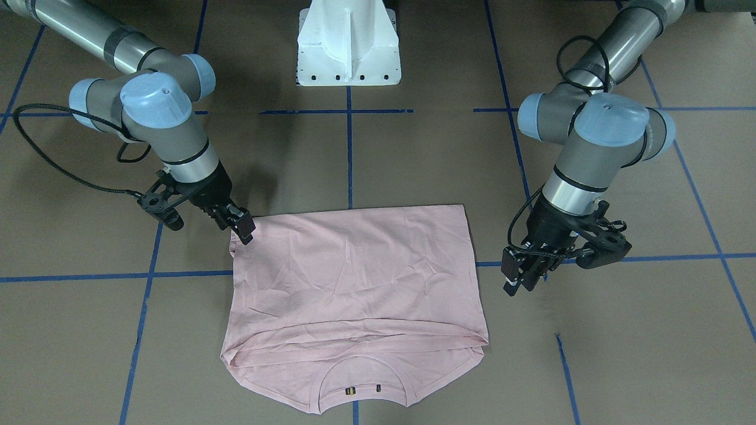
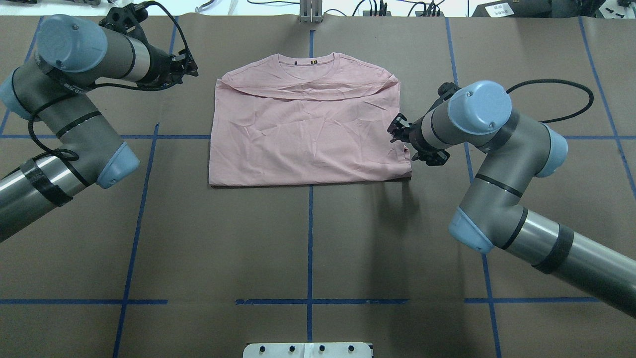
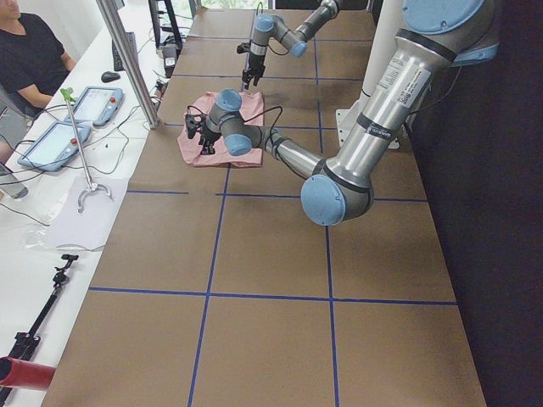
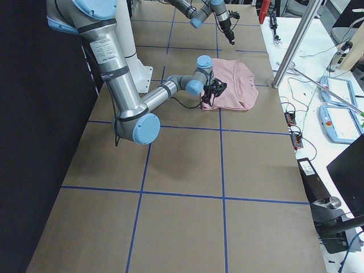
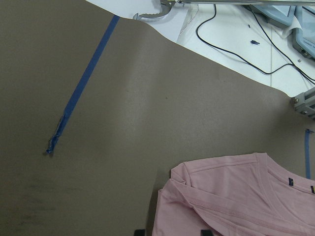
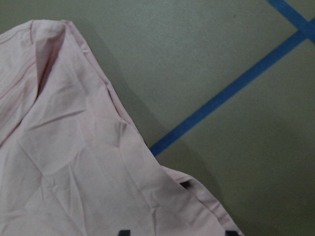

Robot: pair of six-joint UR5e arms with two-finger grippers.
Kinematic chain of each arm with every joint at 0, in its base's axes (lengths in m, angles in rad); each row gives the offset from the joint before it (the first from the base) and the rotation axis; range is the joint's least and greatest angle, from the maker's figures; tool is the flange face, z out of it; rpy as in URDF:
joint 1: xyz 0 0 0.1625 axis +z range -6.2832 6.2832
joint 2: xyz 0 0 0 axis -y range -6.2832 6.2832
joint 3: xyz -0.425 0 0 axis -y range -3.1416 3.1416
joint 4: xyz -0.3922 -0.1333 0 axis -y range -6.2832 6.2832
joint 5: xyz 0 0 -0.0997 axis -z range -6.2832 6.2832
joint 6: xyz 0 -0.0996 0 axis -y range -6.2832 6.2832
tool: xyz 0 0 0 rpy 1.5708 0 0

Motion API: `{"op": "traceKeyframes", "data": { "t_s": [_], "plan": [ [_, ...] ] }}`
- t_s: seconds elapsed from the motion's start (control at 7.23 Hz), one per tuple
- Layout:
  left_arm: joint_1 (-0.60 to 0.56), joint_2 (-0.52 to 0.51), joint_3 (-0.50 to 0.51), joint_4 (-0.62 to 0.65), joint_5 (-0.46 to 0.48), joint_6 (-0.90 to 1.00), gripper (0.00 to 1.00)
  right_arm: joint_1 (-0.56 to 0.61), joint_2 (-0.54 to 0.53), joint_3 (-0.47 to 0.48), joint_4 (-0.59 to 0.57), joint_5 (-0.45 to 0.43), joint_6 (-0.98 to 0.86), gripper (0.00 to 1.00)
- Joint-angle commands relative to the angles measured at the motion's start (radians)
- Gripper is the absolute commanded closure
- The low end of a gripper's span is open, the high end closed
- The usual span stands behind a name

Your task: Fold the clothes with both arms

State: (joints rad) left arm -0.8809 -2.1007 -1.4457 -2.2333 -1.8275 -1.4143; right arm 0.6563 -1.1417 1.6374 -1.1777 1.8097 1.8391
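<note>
One table [image 2: 308, 238] carries two arms and one pink T-shirt [image 2: 308, 134], folded into a rectangle with its neckline away from the robot. The right arm [image 2: 497, 199] bends low, its pincer [image 1: 245, 234] spread over the shirt's near corner. The left arm [image 2: 64, 124] holds its pincer [image 1: 518, 286] spread beside the shoulder end, clear of the cloth. The wrist views cut off all but the fingertips.

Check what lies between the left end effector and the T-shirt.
Only bare brown table cover crossed by a blue tape line, in the exterior front-facing view; the left end effector is off the T-shirt.
</note>
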Motion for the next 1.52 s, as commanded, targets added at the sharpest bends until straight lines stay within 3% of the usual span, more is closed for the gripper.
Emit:
{"op": "traceKeyframes", "data": {
  "t_s": [0.0, 0.97, 1.24, 1.38],
  "plan": [
    [0.0, 0.004, -0.001, 0.001, 0.002, -0.002, 0.5, -0.043, -0.013, 0.01, 0.001, -0.076, 0.045, 0.3],
    [0.0, 0.004, 0.002, 0.003, 0.007, 0.0, 0.5, -0.058, -0.03, -0.016, 0.001, -0.079, 0.038, 0.31],
    [0.0, 0.004, 0.004, 0.003, 0.007, 0.0, 0.5, -0.064, -0.035, -0.011, 0.001, -0.079, 0.046, 1.0],
    [0.002, 0.002, 0.004, 0.003, 0.007, 0.0, 0.5, -0.061, -0.042, -0.008, 0.003, -0.067, 0.037, 1.0]
  ]
}}
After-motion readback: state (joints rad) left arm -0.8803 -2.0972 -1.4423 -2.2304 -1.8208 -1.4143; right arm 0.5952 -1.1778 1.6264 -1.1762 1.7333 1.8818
